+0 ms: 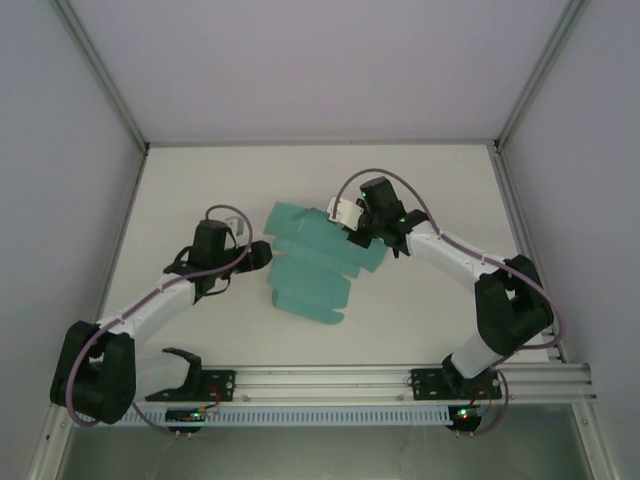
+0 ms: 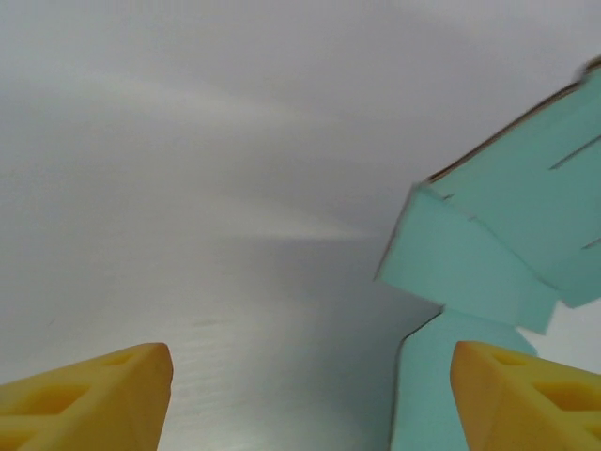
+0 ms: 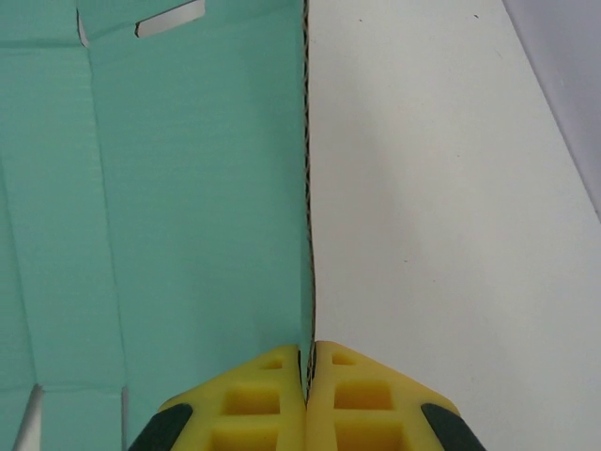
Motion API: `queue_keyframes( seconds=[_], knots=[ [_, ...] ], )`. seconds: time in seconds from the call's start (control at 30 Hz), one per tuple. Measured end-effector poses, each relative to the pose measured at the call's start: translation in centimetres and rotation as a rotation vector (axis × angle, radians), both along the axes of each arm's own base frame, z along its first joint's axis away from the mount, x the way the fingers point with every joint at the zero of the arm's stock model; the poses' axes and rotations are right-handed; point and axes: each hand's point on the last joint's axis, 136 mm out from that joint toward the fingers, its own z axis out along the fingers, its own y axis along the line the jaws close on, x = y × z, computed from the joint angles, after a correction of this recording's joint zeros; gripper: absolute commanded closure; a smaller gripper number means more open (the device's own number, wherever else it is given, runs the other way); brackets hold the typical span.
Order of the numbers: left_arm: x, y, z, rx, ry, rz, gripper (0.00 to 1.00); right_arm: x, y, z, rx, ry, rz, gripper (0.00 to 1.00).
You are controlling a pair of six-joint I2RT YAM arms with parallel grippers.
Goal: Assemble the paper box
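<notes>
Clamping the upper-right edge of the paper box point(image 1: 315, 265), mid-frame on the table point(image 1: 200, 180), between the pressed-together pads of the right gripper point(image 3: 307, 362); lying just right of the left gripper point(image 2: 310, 376), fingers spread and empty, beside the sheet's left flap.

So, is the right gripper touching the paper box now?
Touching. In the right wrist view the right gripper has its yellow fingers shut together on the edge of the teal paper box, with no gap.

Open table point(image 1: 200, 180) around central paper box point(image 1: 310, 265)
</notes>
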Motion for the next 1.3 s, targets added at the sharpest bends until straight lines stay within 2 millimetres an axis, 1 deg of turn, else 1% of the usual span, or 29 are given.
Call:
queue_keyframes(
  seconds=[0.07,0.2,0.3,0.37,0.4,0.43,0.57,0.67,0.73,0.8,0.9,1.03,1.13,1.17,1.2,1.27,1.3],
  knots=[
    [0.2,-0.6,0.3,-0.028,-0.025,-0.029,0.27,-0.3,0.2,0.0,0.014,0.016,0.007,1.0],
    [0.6,-1.8,0.4,-0.067,-0.043,-0.076,0.41,-0.4,0.7,0.5,0.044,0.039,0.016,1.0],
    [0.8,-2.5,-0.2,-0.087,-0.031,-0.105,0.54,-0.4,1.0,0.9,0.063,0.044,0.015,1.0],
    [0.9,-2.8,-0.6,-0.093,-0.017,-0.118,0.61,-0.4,1.0,0.9,0.067,0.048,0.01,1.0],
    [1.0,-3.0,-0.7,-0.097,-0.016,-0.125,0.69,-0.5,1.0,0.8,0.068,0.053,0.01,1.0],
    [1.1,-3.2,-0.7,-0.102,-0.016,-0.134,0.72,-0.6,1.1,0.8,0.071,0.059,0.012,1.0],
    [1.5,-3.8,0.1,-0.129,-0.046,-0.159,0.73,-0.6,1.1,0.9,0.07,0.068,0.01,1.0],
    [1.8,-3.8,0.6,-0.132,-0.072,-0.159,0.83,-0.5,1.1,1.1,0.074,0.069,0.008,1.0],
    [1.9,-3.9,0.9,-0.129,-0.088,-0.165,0.91,-0.5,1.0,1.0,0.073,0.074,0.006,1.0],
    [1.8,-4.2,1.3,-0.127,-0.107,-0.179,0.96,-0.5,1.0,1.0,0.073,0.076,0.004,1.0],
    [1.2,-4.9,1.6,-0.068,-0.147,-0.201,0.97,-0.1,0.8,1.1,0.064,0.07,-0.014,1.0],
    [-0.1,-6.2,1.4,0.054,-0.196,-0.236,0.94,0.3,0.4,0.6,0.032,0.081,-0.039,1.0],
    [-0.3,-6.3,1.2,0.119,-0.21,-0.234,0.93,0.0,0.3,0.2,0.03,0.115,-0.051,1.0],
    [-0.2,-6.2,1.2,0.133,-0.215,-0.228,0.9,-0.1,0.3,0.3,0.034,0.123,-0.053,1.0],
    [-0.1,-6.0,1.2,0.145,-0.219,-0.213,0.84,0.0,0.4,0.4,0.04,0.132,-0.056,1.0],
    [0.2,-5.6,1.3,0.159,-0.224,-0.189,0.78,0.0,0.5,0.7,0.057,0.145,-0.056,1.0],
    [0.3,-5.4,1.5,0.159,-0.227,-0.171,0.78,0.1,0.5,0.9,0.07,0.154,-0.053,1.0]
  ],
)
